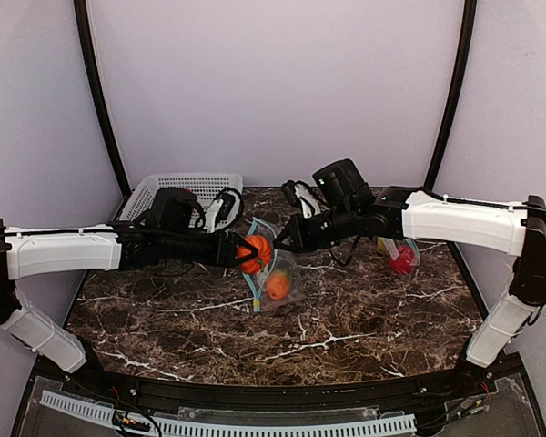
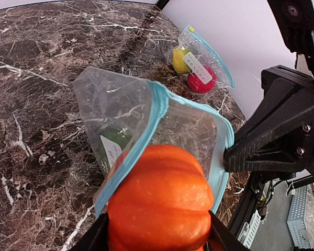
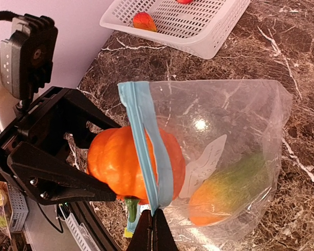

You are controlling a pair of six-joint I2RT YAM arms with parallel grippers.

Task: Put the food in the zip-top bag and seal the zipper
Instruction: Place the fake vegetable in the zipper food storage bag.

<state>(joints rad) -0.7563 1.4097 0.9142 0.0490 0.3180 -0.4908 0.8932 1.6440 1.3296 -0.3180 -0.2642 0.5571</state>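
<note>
**Desk:** What is the zip-top bag [image 3: 225,120] made of?

**Photographer:** Clear, glossy plastic film, creased, with a matt pale-blue plastic zipper strip [image 3: 146,141]. The orange pumpkin [image 2: 159,198] is smooth ribbed plastic with a soft sheen.

**Desk:** And around it?

**Photographer:** The right claw [image 3: 153,232] is matt black plastic. The surface [image 1: 346,319] is dark, polished, white-veined marble-look stone. The basket [image 3: 199,26] is white plastic mesh.

We're in a robot lab booth: plain pale walls [image 1: 273,82], black frame poles [image 1: 98,91], marble-patterned desk [image 1: 182,337], slotted cable duct [image 1: 255,425] up front.
</note>
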